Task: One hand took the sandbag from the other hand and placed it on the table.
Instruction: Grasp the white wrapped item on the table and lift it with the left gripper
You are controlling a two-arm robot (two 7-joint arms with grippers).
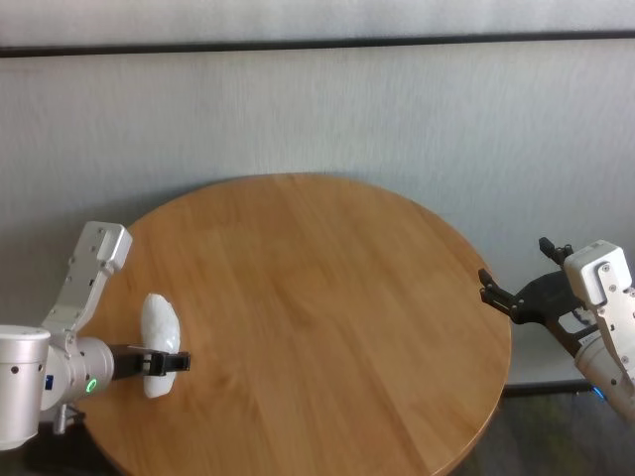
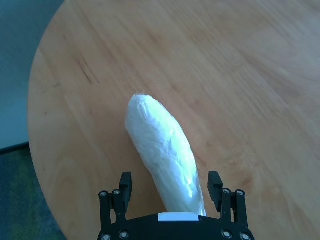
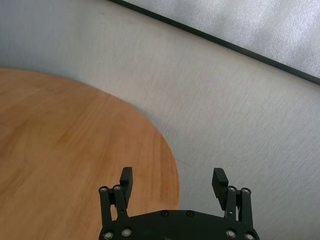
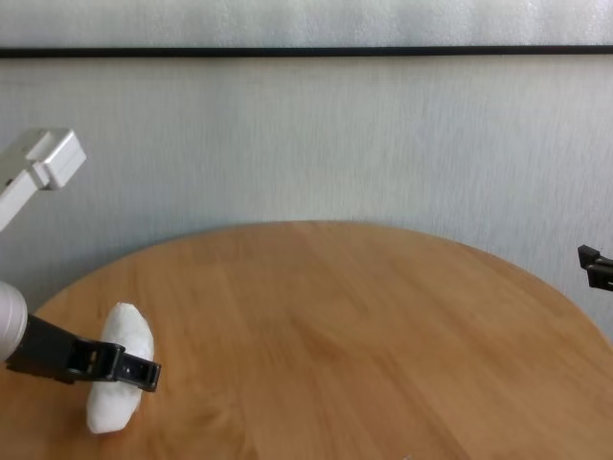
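Observation:
The white lumpy sandbag lies on the round wooden table near its left edge. My left gripper, the one with the green ring light, hovers low over the bag's near end. In the left wrist view the sandbag runs lengthwise between the spread fingers of the left gripper, which is open and straddles it. A gap shows beside one finger; the other stands close to the bag. My right gripper hangs open beyond the table's right edge, holding nothing, as the right wrist view of the gripper confirms.
A pale grey wall with a dark horizontal strip stands behind the table. Bare wood stretches from the sandbag to the right rim. Grey floor shows past the right edge.

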